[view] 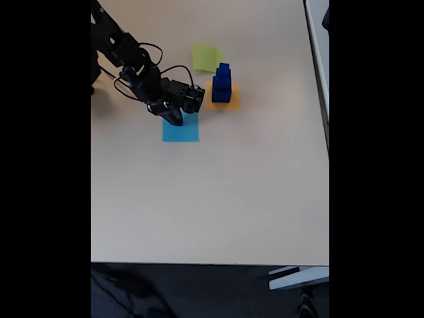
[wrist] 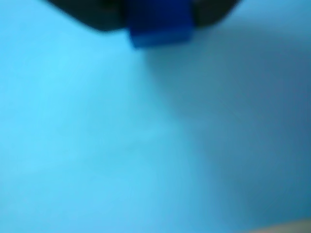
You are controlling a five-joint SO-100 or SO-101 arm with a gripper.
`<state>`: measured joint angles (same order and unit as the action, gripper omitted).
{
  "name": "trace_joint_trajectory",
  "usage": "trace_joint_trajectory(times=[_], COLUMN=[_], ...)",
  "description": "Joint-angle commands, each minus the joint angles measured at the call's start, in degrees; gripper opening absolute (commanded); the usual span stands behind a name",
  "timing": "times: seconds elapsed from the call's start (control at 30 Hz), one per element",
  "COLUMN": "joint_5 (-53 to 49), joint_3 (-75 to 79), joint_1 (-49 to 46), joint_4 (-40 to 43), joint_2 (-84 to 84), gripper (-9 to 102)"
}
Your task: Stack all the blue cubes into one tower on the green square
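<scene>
In the fixed view the black arm reaches in from the upper left, and its hand (view: pixel 175 118) hangs over the top left corner of the light blue paper square (view: pixel 181 130), hiding that corner. The wrist view is heavily blurred: nearly everything there is the same light blue paper (wrist: pixel 121 145), shaded darker toward the right, and at the top edge a dark blue cube (wrist: pixel 159 26) sits between two black shapes that look like the hand's fingers (wrist: pixel 87 14), with the cube's upper part cut off by the frame. The hand appears to be pinching this cube, though the blur leaves the contact itself unclear, and in the fixed view the cube cannot be made out at all beneath the dark arm. To the right of the arm, a stack of dark blue cubes (view: pixel 222 84) stands on the orange-yellow square (view: pixel 232 103), covering part of it; the number of cubes in the stack is hard to count at this size. The green square (view: pixel 207 57) lies bare just up and left of that stack on the pale surface (view: pixel 212 199).
</scene>
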<state>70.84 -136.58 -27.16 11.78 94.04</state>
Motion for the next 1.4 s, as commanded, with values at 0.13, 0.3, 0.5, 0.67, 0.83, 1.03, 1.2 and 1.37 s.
trace_joint_trajectory(times=[0.13,0.3,0.5,0.67,0.83,1.03,1.2,1.37], joint_5=[0.6,0.6,0.5,1.8,4.7,7.7,15.0,20.7], joint_3=[0.2,0.0,0.3,3.1,10.9,19.2,22.1,24.3], joint_1=[-0.2,0.1,1.5,3.6,5.8,9.0,12.3,16.2], joint_4=[-1.7,-2.1,-2.3,0.7,10.5,15.4,15.1,14.9], joint_2=[0.3,0.3,1.8,6.1,10.8,13.1,13.8,14.0], gripper=[11,16,20,22,26,27,27,30])
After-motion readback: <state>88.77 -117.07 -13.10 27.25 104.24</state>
